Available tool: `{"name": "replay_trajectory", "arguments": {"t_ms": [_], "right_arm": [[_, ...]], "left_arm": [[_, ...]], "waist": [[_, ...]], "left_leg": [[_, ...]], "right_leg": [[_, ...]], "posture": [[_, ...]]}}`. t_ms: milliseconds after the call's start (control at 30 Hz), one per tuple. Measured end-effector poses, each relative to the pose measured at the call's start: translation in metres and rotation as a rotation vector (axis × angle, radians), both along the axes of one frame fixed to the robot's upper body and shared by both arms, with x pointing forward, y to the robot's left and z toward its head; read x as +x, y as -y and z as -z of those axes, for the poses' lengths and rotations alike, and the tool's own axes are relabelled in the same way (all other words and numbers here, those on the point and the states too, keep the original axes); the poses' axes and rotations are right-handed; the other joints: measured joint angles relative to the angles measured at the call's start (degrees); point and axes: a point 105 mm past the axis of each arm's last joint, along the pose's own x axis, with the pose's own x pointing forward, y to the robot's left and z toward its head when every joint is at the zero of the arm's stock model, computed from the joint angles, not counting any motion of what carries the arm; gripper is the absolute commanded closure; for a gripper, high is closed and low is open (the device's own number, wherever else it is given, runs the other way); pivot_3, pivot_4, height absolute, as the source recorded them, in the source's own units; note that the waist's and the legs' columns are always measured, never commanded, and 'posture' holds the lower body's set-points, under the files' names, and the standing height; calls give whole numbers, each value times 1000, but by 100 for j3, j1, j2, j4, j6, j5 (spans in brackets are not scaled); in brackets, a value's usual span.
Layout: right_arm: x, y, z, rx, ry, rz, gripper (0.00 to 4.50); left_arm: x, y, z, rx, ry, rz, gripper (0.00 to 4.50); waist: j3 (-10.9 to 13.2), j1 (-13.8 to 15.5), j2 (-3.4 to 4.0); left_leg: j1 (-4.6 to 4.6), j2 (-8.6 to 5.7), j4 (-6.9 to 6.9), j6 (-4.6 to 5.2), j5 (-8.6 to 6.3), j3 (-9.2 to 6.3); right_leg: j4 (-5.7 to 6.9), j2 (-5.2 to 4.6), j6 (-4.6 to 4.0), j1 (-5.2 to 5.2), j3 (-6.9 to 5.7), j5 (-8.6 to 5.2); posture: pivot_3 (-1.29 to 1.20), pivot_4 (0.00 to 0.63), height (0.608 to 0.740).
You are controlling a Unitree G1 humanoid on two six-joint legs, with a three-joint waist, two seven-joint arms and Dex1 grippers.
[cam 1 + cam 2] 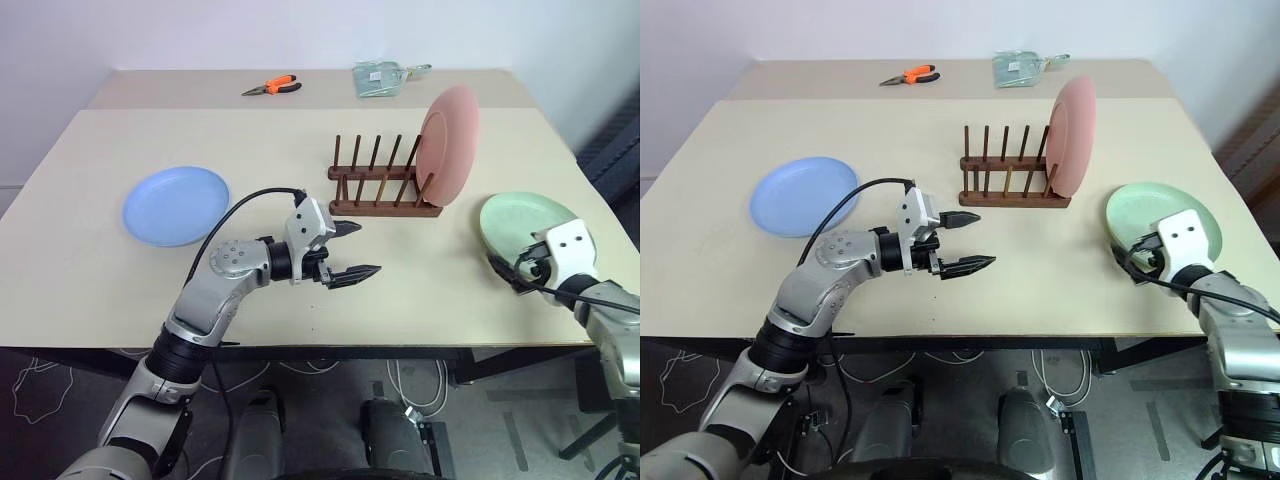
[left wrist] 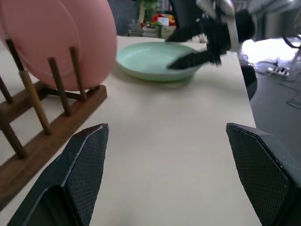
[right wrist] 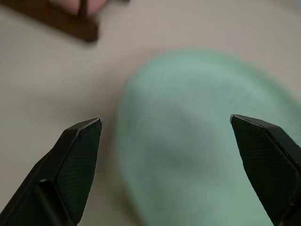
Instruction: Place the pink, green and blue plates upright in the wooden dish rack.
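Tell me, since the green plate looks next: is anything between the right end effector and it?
Nothing visible. The open right end effector hovers directly at the pale mint green round plastic plate, which lies flat beside the dark brown wooden dish rack.

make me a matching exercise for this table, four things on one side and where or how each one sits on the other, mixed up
Things:
1. pink plate
2. green plate
3. blue plate
4. orange-handled pliers

States:
A. lying flat on the robot's left side of the table
B. standing upright at the right end of the wooden dish rack
C. lying at the far edge of the table
D. lying flat in front of the right tool, whose fingers are spread

Pairs: 1-B, 2-D, 3-A, 4-C
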Motion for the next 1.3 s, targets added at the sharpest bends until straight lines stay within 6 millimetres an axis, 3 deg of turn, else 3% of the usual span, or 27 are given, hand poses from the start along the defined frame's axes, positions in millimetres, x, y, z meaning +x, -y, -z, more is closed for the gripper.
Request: {"name": "replay_trajectory", "arguments": {"t_ms": [67, 200, 300, 500, 567, 633, 667, 767, 833, 933, 1067, 1167, 1300], "right_arm": [[3, 0, 3, -59, -6, 5, 856], [4, 5, 17, -135, -55, 17, 2928], [5, 7, 17, -151, -54, 27, 4378], [20, 4, -12, -78, 115, 78, 4473], [33, -2, -51, 87, 311, 105, 4473], [36, -5, -103, 232, 515, 98, 4473], [32, -9, -140, 357, 641, 60, 4473], [10, -28, -218, 631, 858, -141, 4473], [-9, -60, -252, 773, 883, -374, 4473], [-23, -110, -261, 900, 754, -643, 4473], [-22, -159, -253, 1114, 574, -802, 4473], [-3, -196, -236, 1087, 443, -740, 4473], [26, -215, -206, 1024, 329, -596, 4473]], "left_arm": [[0, 2, -1, -1, 4, 7, 378], [-1, 1, 0, 4, 8, 12, 378], [-1, 0, 1, 12, 9, 10, 378], [1, -2, 3, 22, 26, -11, 378], [5, -3, 3, 26, 50, -42, 378], [10, -6, 4, 32, 65, -75, 378], [15, -10, 6, 40, 71, -104, 378], [23, -20, 8, 43, 86, -158, 378], [29, -27, 7, 36, 95, -193, 378], [37, -40, 4, 10, 101, -258, 378], [44, -65, 5, 16, 112, -328, 378], [44, -84, 10, 28, 89, -361, 378], [41, -96, 12, 30, 74, -380, 378]], "waist": [[0, 24, -1], [0, 52, -1], [0, 39, -1], [1, 16, -1], [5, -6, 12], [5, 20, 15], [6, 28, 16], [6, 55, 15], [6, 50, 15], [6, 30, 15], [4, -17, 18], [4, -3, 19], [4, 94, 18]], "left_leg": [[-1, -1, 0, 0, 0, 0], [-4, -2, -1, 0, 0, 0], [-3, -2, -2, 0, 0, 0], [-2, -1, -3, 0, 0, -1], [-2, -2, -1, 0, 1, 0], [-2, -1, -4, 1, 2, -1], [-3, -1, -6, 1, 2, -1], [-3, 0, -18, 2, 1, -3], [-3, 1, -23, 4, 0, -3], [-3, 1, -19, 4, -1, -3], [-2, 4, -15, 5, 0, -2], [-6, 4, -15, 5, 0, -1], [-22, 1, -13, 5, 0, 0]], "right_leg": [[-2, 0, 0, 1, 0, -1], [-3, 0, 2, 2, 0, -2], [-3, 0, 2, 2, 0, -1], [-1, 0, 3, 0, 0, -1], [0, 0, 3, 0, 0, 2], [3, 0, 10, -2, 0, 4], [2, 0, 16, -2, 0, 6], [2, 0, 25, 0, -5, 9], [2, 0, 24, -1, -7, 8], [3, 0, 7, -1, -7, 0], [8, 1, 4, -7, -6, 1], [9, 1, 4, -13, -6, 1], [5, 0, 5, -18, -6, 2]], "posture": [[0, 150, 740], [0, 150, 740], [0, 150, 740], [0, 150, 740], [0, 150, 740], [0, 150, 740], [0, 150, 740], [0, 150, 740], [0, 150, 740], [0, 150, 740], [0, 150, 740], [0, 150, 740], [0, 150, 740]]}}
